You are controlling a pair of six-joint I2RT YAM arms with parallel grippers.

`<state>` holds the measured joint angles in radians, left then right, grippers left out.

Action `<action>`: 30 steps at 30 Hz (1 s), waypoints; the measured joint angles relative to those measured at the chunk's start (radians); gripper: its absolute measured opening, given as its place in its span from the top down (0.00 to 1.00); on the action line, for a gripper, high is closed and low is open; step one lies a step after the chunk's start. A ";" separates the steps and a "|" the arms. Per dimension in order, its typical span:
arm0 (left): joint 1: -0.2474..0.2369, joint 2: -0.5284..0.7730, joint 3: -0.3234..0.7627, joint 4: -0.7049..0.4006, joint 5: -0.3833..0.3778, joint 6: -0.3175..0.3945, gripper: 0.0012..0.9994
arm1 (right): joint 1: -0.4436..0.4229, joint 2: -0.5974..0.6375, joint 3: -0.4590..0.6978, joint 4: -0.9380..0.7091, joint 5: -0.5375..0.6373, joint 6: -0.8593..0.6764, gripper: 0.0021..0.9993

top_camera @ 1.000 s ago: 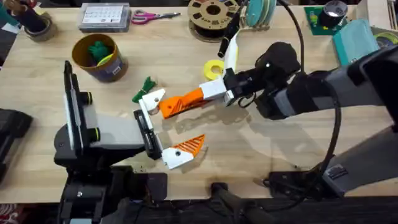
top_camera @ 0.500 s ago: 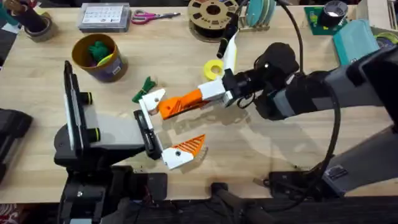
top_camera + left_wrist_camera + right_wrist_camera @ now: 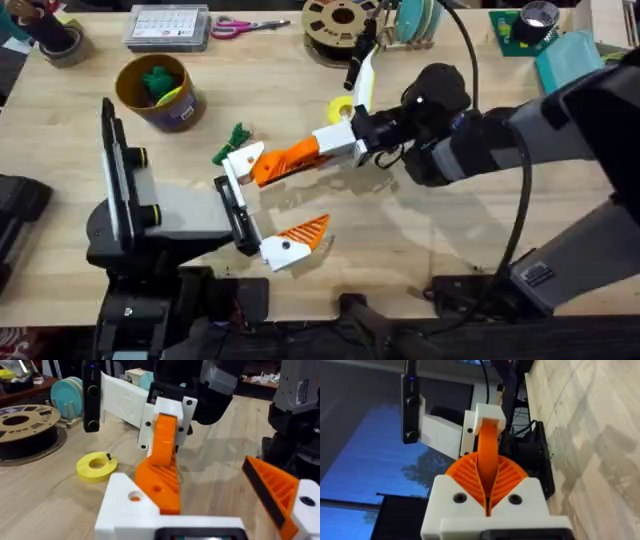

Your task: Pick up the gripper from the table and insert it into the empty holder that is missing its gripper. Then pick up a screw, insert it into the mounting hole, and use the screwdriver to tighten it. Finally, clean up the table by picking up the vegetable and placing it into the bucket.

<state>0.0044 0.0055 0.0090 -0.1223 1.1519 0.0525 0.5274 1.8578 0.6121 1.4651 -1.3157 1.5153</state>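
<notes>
- Brown perforated filament spool [image 3: 343, 27] lies flat at the table's far edge, centre; also in the left wrist view.
- Pink-handled scissors [image 3: 243, 26] just left of the spool.
- Clear plastic compartment box [image 3: 168, 28] left of the scissors.
- Yellow tape ring [image 3: 343, 110] flat on the wooden tabletop [image 3: 420, 250], nearer than the spool.
- Teal discs standing in a rack [image 3: 420, 20], right of the spool.
- Green circuit board [image 3: 522, 32], far right.

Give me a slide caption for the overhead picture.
Right gripper presses the orange gripper into the left arm's white holder; green vegetable lies beside it.
</notes>
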 joint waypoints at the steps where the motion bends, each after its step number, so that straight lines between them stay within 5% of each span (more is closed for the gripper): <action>1: 0.000 0.000 0.000 0.000 0.000 0.000 0.01 | 0.000 0.002 0.006 -0.004 -0.003 0.001 0.99; 30: 0.001 0.000 0.000 0.002 -0.008 0.008 0.01 | 0.039 0.086 0.142 -0.033 -0.022 0.030 0.99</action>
<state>0.0055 0.0055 0.0090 -0.1207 1.1435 0.0601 0.5667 1.9442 0.7540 1.4322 -1.3373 1.5452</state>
